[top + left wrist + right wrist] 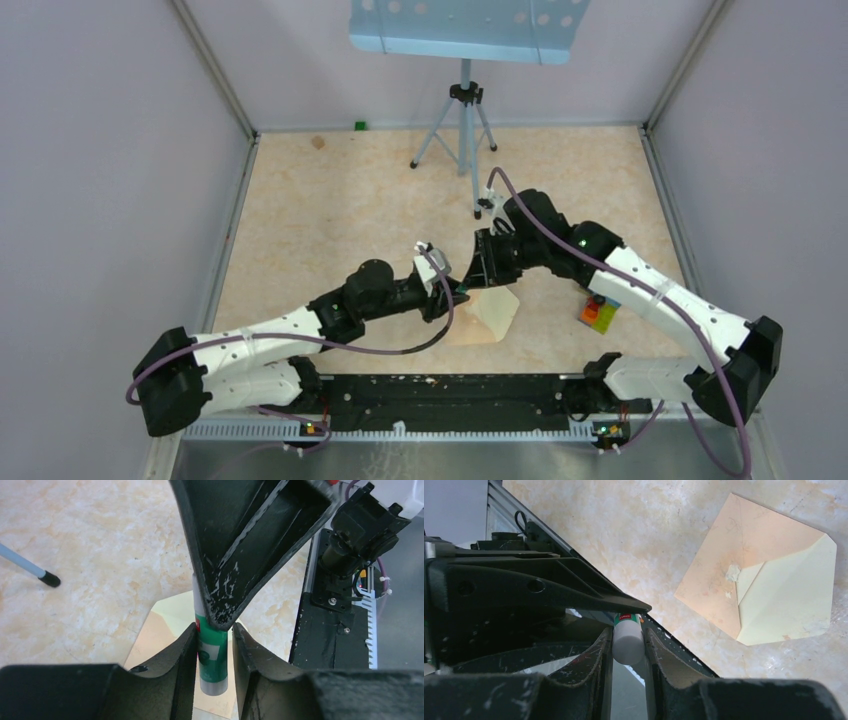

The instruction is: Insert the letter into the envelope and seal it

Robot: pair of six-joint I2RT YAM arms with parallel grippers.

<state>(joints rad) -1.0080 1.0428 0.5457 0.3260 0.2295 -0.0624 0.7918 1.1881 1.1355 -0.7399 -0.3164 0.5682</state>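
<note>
While your left tool (213,630) clamps the glue stick (212,652) by its green body and your right tool (628,634) pinches its white cap, the stick's axis runs tool to tool, with the envelope (716,572) flat on the surface (624,530) just below, nearer your left arm, its cream flap open.

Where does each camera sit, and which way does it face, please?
Top external: above and behind the bases, looking down at the table; the left arm and the right arm meet over the envelope.
Left wrist: on the left arm, looking down past the left claw, closed on a green glue stick.
Right wrist: on the right arm, looking down past the right claw, closed on the white cap; envelope beyond.
Shared: both wrist views show the glue stick and the other claw's finger.
</note>
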